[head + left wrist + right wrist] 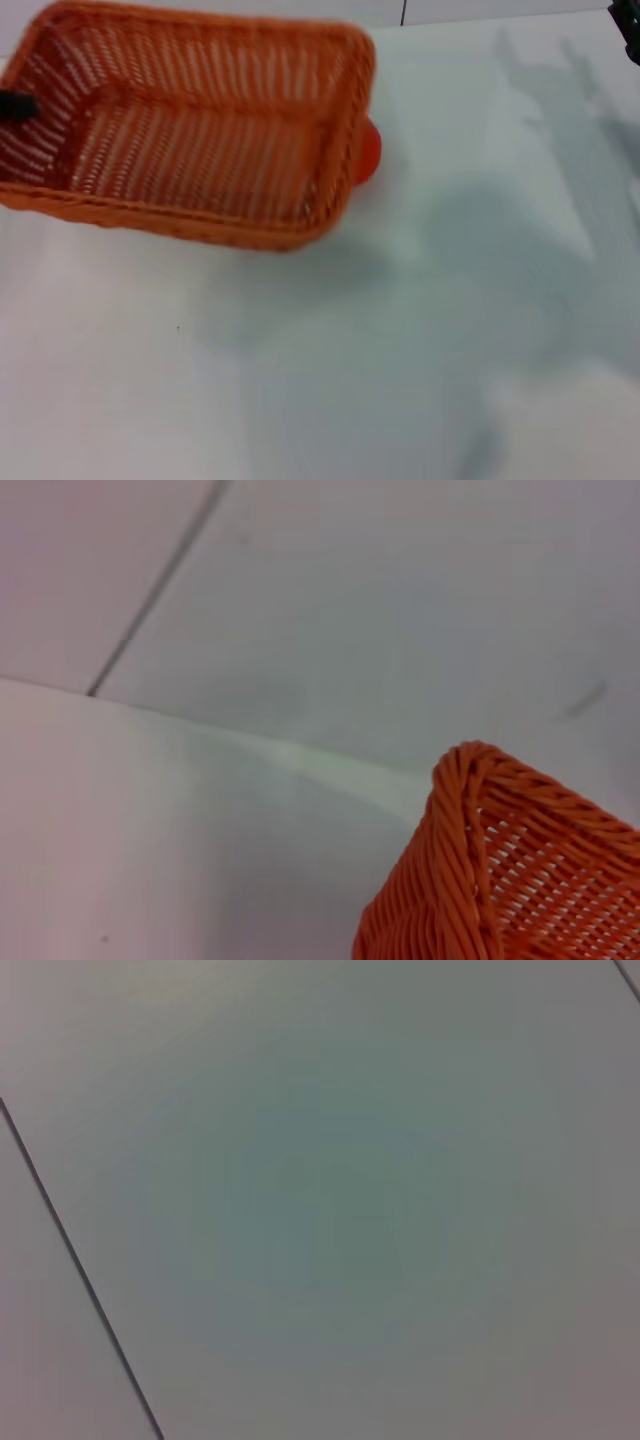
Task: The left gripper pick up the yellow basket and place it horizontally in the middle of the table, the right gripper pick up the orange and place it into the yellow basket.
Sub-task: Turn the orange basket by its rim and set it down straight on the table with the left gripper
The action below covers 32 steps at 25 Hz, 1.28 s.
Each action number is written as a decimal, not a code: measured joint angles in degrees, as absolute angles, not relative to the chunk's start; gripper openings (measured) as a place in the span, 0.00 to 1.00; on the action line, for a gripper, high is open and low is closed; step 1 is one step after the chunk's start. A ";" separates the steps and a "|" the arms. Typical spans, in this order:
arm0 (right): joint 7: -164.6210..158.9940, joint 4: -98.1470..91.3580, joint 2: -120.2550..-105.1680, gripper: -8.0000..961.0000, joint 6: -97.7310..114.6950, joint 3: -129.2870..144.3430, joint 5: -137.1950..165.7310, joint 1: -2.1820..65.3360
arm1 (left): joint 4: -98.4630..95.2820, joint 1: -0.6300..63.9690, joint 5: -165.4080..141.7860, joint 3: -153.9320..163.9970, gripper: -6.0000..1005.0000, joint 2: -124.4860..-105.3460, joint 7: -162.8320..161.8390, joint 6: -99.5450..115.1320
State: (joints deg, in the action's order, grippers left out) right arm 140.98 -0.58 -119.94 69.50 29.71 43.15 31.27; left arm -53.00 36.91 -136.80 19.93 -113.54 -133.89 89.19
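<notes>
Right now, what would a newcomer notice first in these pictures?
The big yellow basket dominates the far left of the white table. The left tool shows as a black tip at its left rim. The orange peeks out behind the basket's right end.

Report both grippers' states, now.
Left gripper: at the yellow basket's left end; nearly shut, on its rim.
Right gripper: not in view.

Only a small black angular tip of the left gripper [14, 104] is seen at the left edge of the head view, and a sliver of black housing [630, 25] at its upper right corner.
</notes>
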 joint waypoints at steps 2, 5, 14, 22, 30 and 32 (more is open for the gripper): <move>140.98 -0.57 -119.89 0.97 69.27 29.71 43.16 31.55 | -54.06 34.47 -133.53 19.86 0.20 -114.01 -135.02 89.17; 140.98 -0.57 -119.88 0.97 68.79 29.71 43.15 31.89 | -55.14 30.61 -129.09 19.44 0.21 -115.61 -136.42 88.65; 141.03 -0.85 -119.88 0.97 67.97 29.71 43.06 32.72 | -60.40 22.52 -123.40 18.92 0.24 -124.08 -136.08 84.55; 141.04 -1.14 -119.72 0.97 67.48 29.71 43.06 33.66 | -56.70 21.02 -121.94 19.30 0.27 -124.23 -134.35 84.15; 141.06 -1.23 -119.70 0.97 66.51 29.71 43.07 34.00 | -53.76 20.60 -121.85 20.55 0.30 -124.21 -134.17 84.09; 141.07 -1.32 -119.70 0.97 66.51 29.70 43.07 34.03 | -52.76 20.51 -121.90 21.23 0.31 -124.05 -134.26 84.09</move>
